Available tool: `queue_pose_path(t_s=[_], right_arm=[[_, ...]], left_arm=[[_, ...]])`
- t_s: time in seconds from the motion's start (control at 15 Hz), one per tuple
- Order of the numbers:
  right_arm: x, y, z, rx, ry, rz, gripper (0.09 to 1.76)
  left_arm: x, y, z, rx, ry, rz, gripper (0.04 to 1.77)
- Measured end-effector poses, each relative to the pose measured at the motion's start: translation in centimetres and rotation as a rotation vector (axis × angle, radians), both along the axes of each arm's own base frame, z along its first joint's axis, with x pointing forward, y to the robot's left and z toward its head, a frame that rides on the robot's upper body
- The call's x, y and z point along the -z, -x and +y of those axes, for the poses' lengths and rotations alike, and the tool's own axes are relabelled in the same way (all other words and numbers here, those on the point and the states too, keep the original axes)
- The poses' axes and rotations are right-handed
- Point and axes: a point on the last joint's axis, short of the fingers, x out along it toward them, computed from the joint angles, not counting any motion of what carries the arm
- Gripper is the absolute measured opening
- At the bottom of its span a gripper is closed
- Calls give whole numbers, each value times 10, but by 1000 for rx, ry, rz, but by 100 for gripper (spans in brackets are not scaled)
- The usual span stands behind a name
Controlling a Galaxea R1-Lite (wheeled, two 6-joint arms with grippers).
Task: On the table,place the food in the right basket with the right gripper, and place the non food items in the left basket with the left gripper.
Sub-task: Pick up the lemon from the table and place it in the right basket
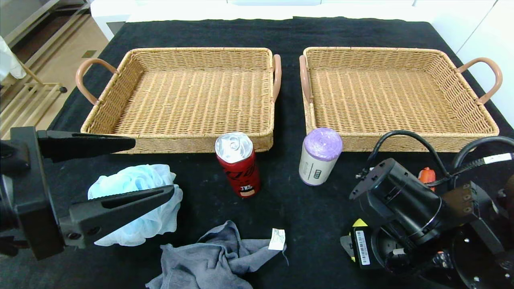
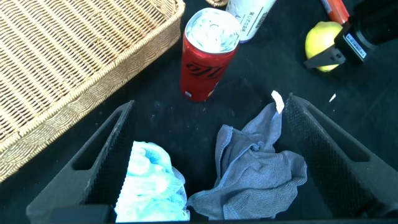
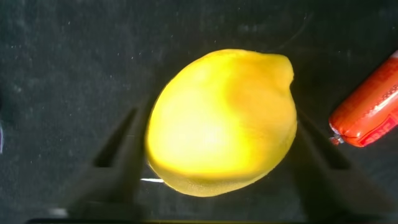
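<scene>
Lemon [image 3: 222,121] fills our right wrist view, sitting on the bench [image 3: 62,56] between the right claw's [image 3: 217,165] fingers, not clamped yet; sausage [image 3: 368,106] beside it. Left wrist: left claw [image 2: 205,155] wide over sponge [image 2: 149,180] and cloth [image 2: 255,165]. Head view: both baskets empty. Next we squeeze, lift, go to the right basket [image 1: 401,138].

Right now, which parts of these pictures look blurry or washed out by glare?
Right wrist view: lemon soft and overexposed, right claw fingers blurred dark shapes. Left wrist view: soda can top glares. Head view: can top glares too, left claw looms large but fairly crisp.
</scene>
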Motion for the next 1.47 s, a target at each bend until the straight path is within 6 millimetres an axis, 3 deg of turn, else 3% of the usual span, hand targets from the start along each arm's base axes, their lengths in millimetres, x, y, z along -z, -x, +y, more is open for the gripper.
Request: queue_pose_path(t_s=[0.13, 0.8, 1.13, 1.47], right_arm=[[0, 0, 0, -6, -5, 7, 125], [-4, 4, -3, -14, -2, -2, 123], [-33, 14, -20, -62, -29, -85, 122], [-72, 12, -51, -68, -16, -227, 122]], left_arm=[[0, 0, 0, 0, 0, -1, 172], [-1, 1, 1, 0, 2, -4, 172], [-1, 2, 1, 0, 3, -6, 172], [-1, 2, 1, 0, 4, -7, 172]])
